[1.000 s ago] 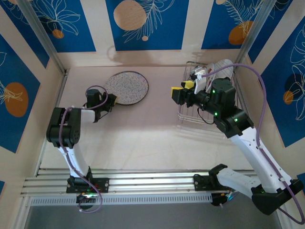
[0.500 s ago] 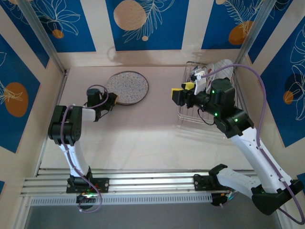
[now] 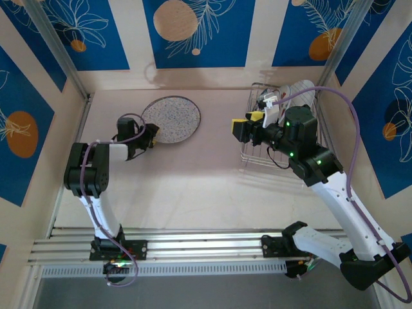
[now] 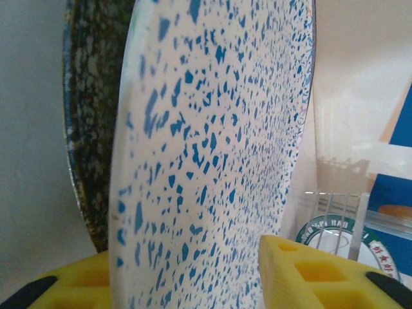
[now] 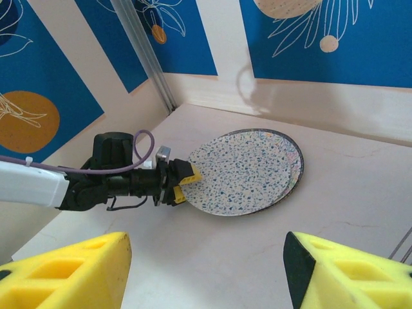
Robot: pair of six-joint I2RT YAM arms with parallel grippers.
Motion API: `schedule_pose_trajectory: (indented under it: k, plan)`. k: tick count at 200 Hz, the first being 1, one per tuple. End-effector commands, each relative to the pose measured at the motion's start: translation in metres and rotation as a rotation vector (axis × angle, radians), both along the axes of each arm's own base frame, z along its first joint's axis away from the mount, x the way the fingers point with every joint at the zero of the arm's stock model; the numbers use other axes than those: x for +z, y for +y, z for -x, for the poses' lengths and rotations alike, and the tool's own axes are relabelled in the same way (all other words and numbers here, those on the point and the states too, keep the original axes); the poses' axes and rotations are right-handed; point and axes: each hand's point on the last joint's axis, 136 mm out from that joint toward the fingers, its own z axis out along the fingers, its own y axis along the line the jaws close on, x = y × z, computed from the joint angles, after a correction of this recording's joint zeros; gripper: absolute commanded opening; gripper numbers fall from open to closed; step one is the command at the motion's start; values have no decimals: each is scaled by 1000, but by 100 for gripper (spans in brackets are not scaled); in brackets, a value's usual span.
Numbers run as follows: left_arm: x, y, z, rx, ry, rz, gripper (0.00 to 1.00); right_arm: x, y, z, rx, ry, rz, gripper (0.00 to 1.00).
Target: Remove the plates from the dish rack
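At the table's point(image 3: 206, 187) far right, the wire dish rack point(image 3: 256, 159) holds a lettered plate point(image 4: 335, 235); its rim carries a green band of white letters and some red characters, none legible. Well apart, at far left, a white plate with blue speckles point(image 3: 172, 118) lies flat, its edge white. Left gripper point(image 3: 149, 136) straddles this plate's near rim, one yellow finger on each face; it is opening to release the plate. Right gripper point(image 3: 241, 126) hovers just beside the rack's left side, jaws spread, nothing between them
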Motion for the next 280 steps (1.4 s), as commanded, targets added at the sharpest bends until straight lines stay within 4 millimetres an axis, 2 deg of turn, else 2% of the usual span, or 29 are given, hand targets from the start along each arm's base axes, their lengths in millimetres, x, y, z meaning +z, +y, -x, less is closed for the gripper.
schedule_pose_trajectory:
  k: [1,48,112,188,233,280]
  plan:
    - [17,11,-1,-4,19,-52,47,10,-6,4,-23,-16,-17,65]
    - [14,14,5,-12,105,-95,53,8,-8,3,-38,1,-22,65]
    - [7,15,10,-36,184,-131,55,4,-8,3,-44,13,-23,65]
    - [-2,20,18,-52,294,-188,61,2,-11,1,-63,20,-17,66]
    - [-1,22,17,-49,319,-207,62,4,-12,-1,-63,18,-18,66]
    - [0,17,4,-62,308,-192,63,1,-14,-1,-70,27,-15,66]
